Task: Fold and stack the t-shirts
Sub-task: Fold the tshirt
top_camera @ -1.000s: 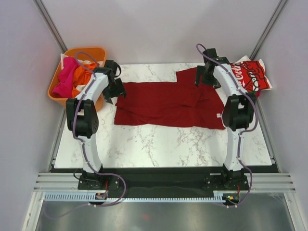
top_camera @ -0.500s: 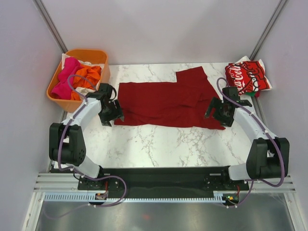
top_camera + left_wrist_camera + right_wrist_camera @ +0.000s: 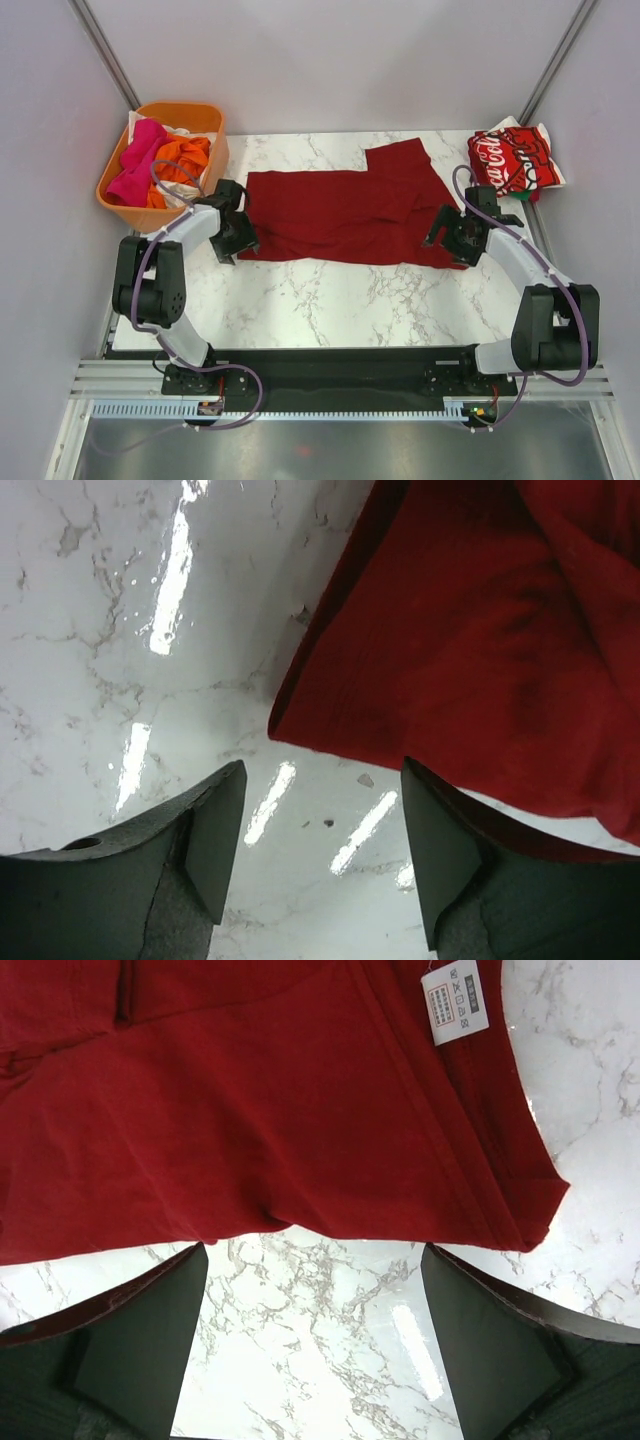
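Observation:
A dark-red t-shirt (image 3: 350,212) lies spread flat on the marble table (image 3: 330,300). My left gripper (image 3: 240,240) hangs low at its near left corner. In the left wrist view the left gripper (image 3: 322,780) is open over bare marble, with the shirt's corner (image 3: 460,660) just beyond the fingertips. My right gripper (image 3: 442,232) is at the near right corner. It (image 3: 315,1260) is open too, the shirt's hem (image 3: 280,1110) just ahead, and a white label (image 3: 455,1002) shows on the cloth. A folded bright red Coca-Cola t-shirt (image 3: 515,160) rests at the back right.
An orange tub (image 3: 185,108) stands on the table's back left corner, holding a pink tee (image 3: 135,165), an orange one (image 3: 185,155) and some white cloth. Grey walls close in on both sides.
Both arms have swung down from the shirt's far edge to its near corners. In the last half second the left arm drew in a little closer to the corner.

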### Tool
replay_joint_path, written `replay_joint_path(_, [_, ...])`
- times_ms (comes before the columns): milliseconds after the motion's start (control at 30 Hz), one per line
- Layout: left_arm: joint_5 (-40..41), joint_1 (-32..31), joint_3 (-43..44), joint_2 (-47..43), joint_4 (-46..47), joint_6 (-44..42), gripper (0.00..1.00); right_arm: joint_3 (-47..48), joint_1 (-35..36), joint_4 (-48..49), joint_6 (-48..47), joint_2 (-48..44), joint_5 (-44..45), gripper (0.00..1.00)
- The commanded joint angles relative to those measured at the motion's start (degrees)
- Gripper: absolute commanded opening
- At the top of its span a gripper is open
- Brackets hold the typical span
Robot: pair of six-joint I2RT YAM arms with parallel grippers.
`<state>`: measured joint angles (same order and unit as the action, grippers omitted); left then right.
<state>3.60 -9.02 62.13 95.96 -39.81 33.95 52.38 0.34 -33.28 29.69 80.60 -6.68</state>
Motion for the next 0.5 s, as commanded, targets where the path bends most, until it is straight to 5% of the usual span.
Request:
replay_joint_path(0, [5.7,-0.1,0.5,3.5,4.1,4.0,0.70,-1.7,-1.9,1.6,-0.3,-2.8,-0.3,0.95])
replay_joint_path(67, [6.2,-0.1,0.4,4.8,5.2,4.5,0.68,-2.3,-2.5,1.7,-0.6,-3.3,-0.2,0.95])
replay_joint_path(167, [7.4,-0.1,-0.1,6.7,7.7,4.9,0.50,-3.0,-3.8,1.3,-1.0,-3.5,1.2,0.96])
replay_joint_path(200, [8.3,-0.5,0.0,7.1,8.2,4.6,0.33,-3.2,-4.2,1.1,-1.0,-3.4,2.1,0.95])
replay_joint_path(300, [10.9,-1.1,0.2,7.7,8.3,4.6,0.14,-4.5,-4.2,0.8,-1.1,-4.5,8.3,0.95])
replay_joint_path(467, [11.0,-1.9,-0.5,6.2,8.9,4.9,0.04,-5.2,-4.3,2.2,-0.5,-1.2,10.1,0.90])
